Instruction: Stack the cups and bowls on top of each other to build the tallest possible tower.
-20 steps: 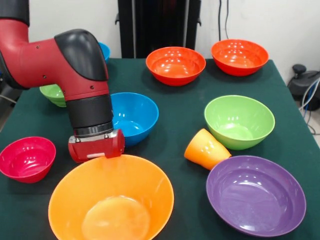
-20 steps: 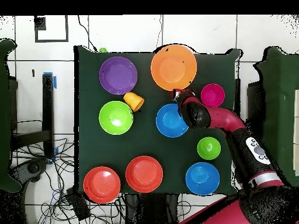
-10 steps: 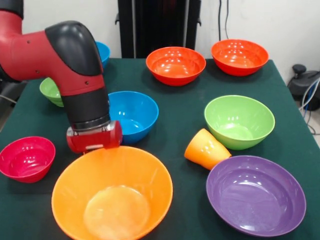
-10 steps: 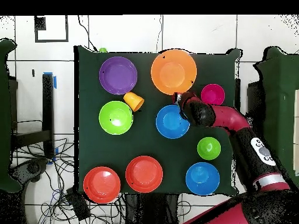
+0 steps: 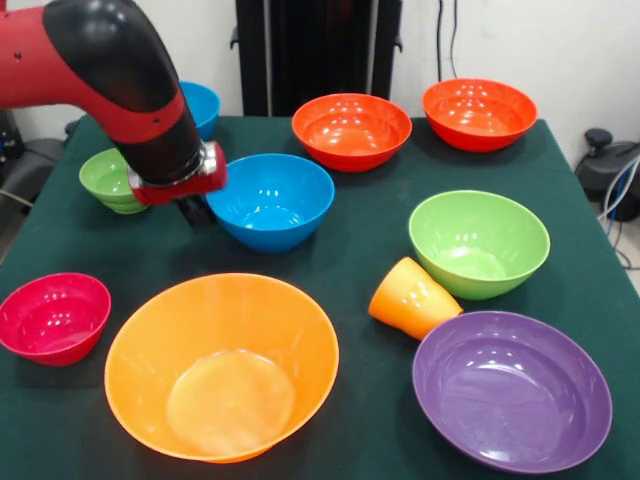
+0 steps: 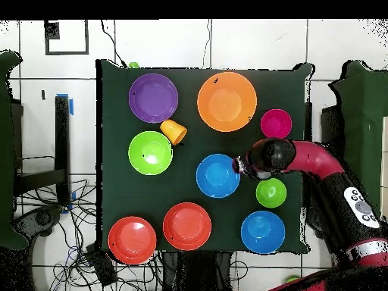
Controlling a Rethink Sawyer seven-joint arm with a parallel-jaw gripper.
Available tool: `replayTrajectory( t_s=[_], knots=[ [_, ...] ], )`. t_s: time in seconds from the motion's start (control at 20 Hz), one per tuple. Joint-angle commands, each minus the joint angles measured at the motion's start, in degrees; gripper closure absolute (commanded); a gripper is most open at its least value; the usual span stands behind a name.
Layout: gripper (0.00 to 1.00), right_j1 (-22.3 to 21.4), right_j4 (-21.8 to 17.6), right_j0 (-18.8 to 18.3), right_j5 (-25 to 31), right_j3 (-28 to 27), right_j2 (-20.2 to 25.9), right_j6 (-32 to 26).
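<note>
Beside the rim of the glossy blue plastic bowl [image 5: 271,200] at mid-table hangs my gripper [image 5: 192,208], tucked under the red wrist block on the side toward the small ribbed green bowl [image 5: 112,179]. Only a dark stub shows below the block, so I cannot tell how far apart its tips stand, nor whether they have the blue rim pinched or merely sit against it. Nothing is stacked yet: the small orange plastic tumbler [image 5: 411,298] lies tipped on its side between the big green bowl [image 5: 479,243] and the large purple bowl [image 5: 512,388], the large orange bowl [image 5: 222,364] and the small crimson bowl [image 5: 53,317] sit along the near edge, and the two red-orange bowls [image 5: 351,130] and the second blue bowl [image 5: 198,104] sit at the far edge. The risk I judge greatest is the grip itself: a slick, curved wall offers little purchase, and if I lift on a thin pinch the bowl may swing, slip free and skid into its neighbours. My forearm also passes close over the ribbed green bowl, so a careless sweep could knock it. The tumbler, lying down, could roll if anything bumps the cloth-covered table [image 5: 360,215] nearby.
</note>
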Motion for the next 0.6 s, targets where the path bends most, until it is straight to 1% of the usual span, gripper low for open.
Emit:
replayTrajectory(
  t_s=[0.05, 0.15, 0.35, 0.45, 0.6],
  knots=[
    [1.00, -1.6, -5.5, 1.7, 9.7, 3.1, -2.7, -21.7],
    [1.00, -2.4, -6.3, 1.9, 11.6, 3.0, -2.7, -22.0],
    [1.00, -3.5, -6.3, 1.5, 15.4, 3.3, -2.0, -23.2],
    [1.00, -3.3, -5.7, 1.1, 15.9, 3.3, -1.6, -23.3],
    [1.00, -3.4, -5.1, 0.9, 18.2, 2.5, -1.5, -24.3]
  ],
)
